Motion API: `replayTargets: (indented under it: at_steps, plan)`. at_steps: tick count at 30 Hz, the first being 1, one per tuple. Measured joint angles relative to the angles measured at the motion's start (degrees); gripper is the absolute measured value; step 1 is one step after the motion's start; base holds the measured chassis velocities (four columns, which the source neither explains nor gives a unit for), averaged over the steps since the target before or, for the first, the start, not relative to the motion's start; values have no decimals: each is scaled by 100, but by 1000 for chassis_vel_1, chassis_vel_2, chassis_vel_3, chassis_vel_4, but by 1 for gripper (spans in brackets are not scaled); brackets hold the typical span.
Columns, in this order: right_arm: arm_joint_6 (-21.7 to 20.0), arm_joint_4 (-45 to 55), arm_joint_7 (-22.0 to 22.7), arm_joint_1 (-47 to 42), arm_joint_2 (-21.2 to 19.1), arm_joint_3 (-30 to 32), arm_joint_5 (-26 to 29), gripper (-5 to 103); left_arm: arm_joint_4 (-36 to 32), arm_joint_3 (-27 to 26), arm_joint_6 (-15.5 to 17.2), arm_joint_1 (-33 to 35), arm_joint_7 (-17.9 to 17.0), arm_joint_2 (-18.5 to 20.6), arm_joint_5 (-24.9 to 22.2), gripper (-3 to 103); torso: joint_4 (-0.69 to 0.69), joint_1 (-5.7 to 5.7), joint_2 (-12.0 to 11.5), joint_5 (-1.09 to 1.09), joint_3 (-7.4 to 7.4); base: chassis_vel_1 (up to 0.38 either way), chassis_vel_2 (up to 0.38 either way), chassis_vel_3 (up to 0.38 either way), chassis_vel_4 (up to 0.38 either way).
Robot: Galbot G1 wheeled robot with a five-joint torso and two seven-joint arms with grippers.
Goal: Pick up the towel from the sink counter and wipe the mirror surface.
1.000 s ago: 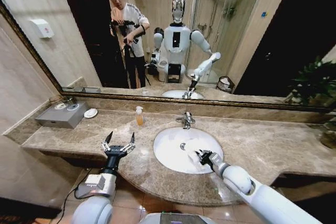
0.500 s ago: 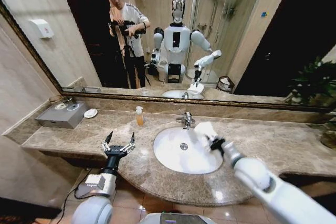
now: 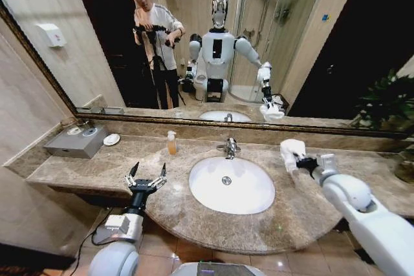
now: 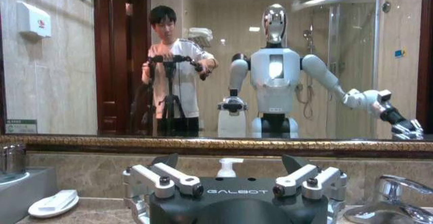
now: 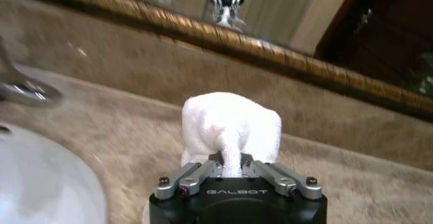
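My right gripper (image 3: 299, 161) (image 5: 232, 164) is shut on a white towel (image 3: 290, 153) (image 5: 232, 122), holding it above the sink counter (image 3: 162, 208) to the right of the faucet (image 3: 229, 147), short of the mirror surface (image 3: 304, 43). The mirror's bronze frame (image 5: 284, 56) runs just beyond the towel in the right wrist view. My left gripper (image 3: 145, 180) (image 4: 237, 178) hovers open over the counter's front edge, left of the white basin (image 3: 249, 201), holding nothing.
A soap bottle (image 3: 171, 142) stands behind the basin at the left, with a grey tray (image 3: 76, 141) and a small white dish (image 3: 112, 139) farther left. A plant (image 3: 394, 111) is at the far right. A person with a tripod shows in the mirror.
My right gripper has lifted the towel out of the basin and carried it right and back toward the mirror. The left arm has not moved.
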Motion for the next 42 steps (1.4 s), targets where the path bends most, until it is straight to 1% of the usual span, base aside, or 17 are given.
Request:
replayTargets:
  at_steps: [3, 7, 8, 10, 15, 19, 21, 24, 25, 27, 29, 32, 33, 35, 36, 38, 42]
  plan:
    - [57, -235, -273, -4, 52, 4, -200, 8, 0, 0, 0, 0, 0, 0, 0, 100, 0, 0, 0, 1, 0, 0, 0, 0, 0]
    - [104, -352, -619, -19, 115, 15, -289, 15, 0, 0, 0, 0, 0, 0, 0, 100, 0, 0, 0, 0, 0, 0, 0, 0, 0]
    - [212, -442, -695, 2, 150, -28, -348, 26, 0, 0, 0, 0, 0, 0, 0, 100, 1, 0, 0, -2, 0, 0, 0, 0, 0]
    - [302, -533, -761, 17, 172, -55, -473, 26, 0, 0, 0, 0, 0, 0, 0, 100, 2, 0, 0, -1, 0, 0, 0, 0, 0]
    - [424, -767, -1105, -4, 222, -6, -779, 47, 0, 0, 0, 0, 0, 0, 0, 100, 0, 0, 0, 0, 0, 0, 0, 0, 0]
    - [491, -197, -777, -143, 256, 234, -618, 75, 0, 0, 0, 0, 0, 0, 0, 100, 0, 0, 0, -3, 0, 0, 0, 0, 0]
    - [524, -54, -690, -176, 286, 271, -574, 75, 0, 0, 0, 0, 0, 0, 0, 100, 0, 0, 0, -3, 0, 0, 0, 0, 0]
    - [799, 771, -414, -427, 716, 510, -470, 91, 0, 0, 0, 0, 0, 0, 0, 100, 1, 0, 0, -3, 0, 0, 0, 0, 0]
    - [799, 771, -414, -427, 716, 510, -470, 91, 0, 0, 0, 0, 0, 0, 0, 100, 1, 0, 0, -3, 0, 0, 0, 0, 0]
    - [1159, 1371, -395, -672, 1333, 637, -720, 99, 0, 0, 0, 0, 0, 0, 0, 100, 0, 0, 0, -1, 0, 0, 0, 0, 0]
    - [1207, 1461, -412, -706, 1444, 650, -782, 99, 0, 0, 0, 0, 0, 0, 0, 100, 0, 0, 0, -2, 0, 0, 0, 0, 0]
    - [1030, 2644, -534, -1030, 2749, 607, -1280, 100, 0, 0, 0, 0, 0, 0, 0, 100, 2, 0, 0, -7, -1, 0, 0, 0, 0]
    - [1030, 2644, -534, -1030, 2749, 607, -1280, 100, 0, 0, 0, 0, 0, 0, 0, 100, 2, 0, 0, -7, -1, 0, 0, 0, 0]
    - [1053, 3028, -650, -1328, 3426, 460, -1827, 100, 0, 0, 0, 0, -1, 0, 0, 100, 1, 0, 0, -2, -1, 0, 0, 0, 0]
    - [1053, 3028, -650, -1328, 3426, 460, -1827, 100, 0, 0, 0, 0, -1, 0, 0, 100, 1, 0, 0, -2, -1, 0, 0, 0, 0]
    - [1382, 3212, -1030, -1813, 4087, 397, -2543, 100, 0, 0, 0, 0, -1, 0, 0, 100, 0, 0, 0, -1, -1, 0, 0, 0, 0]
    - [1785, 3251, -1258, -2219, 4626, 281, -3209, 100, 0, 0, 0, 0, 0, 0, 0, 100, -1, -1, 0, -1, -1, 0, 0, 0, 0]
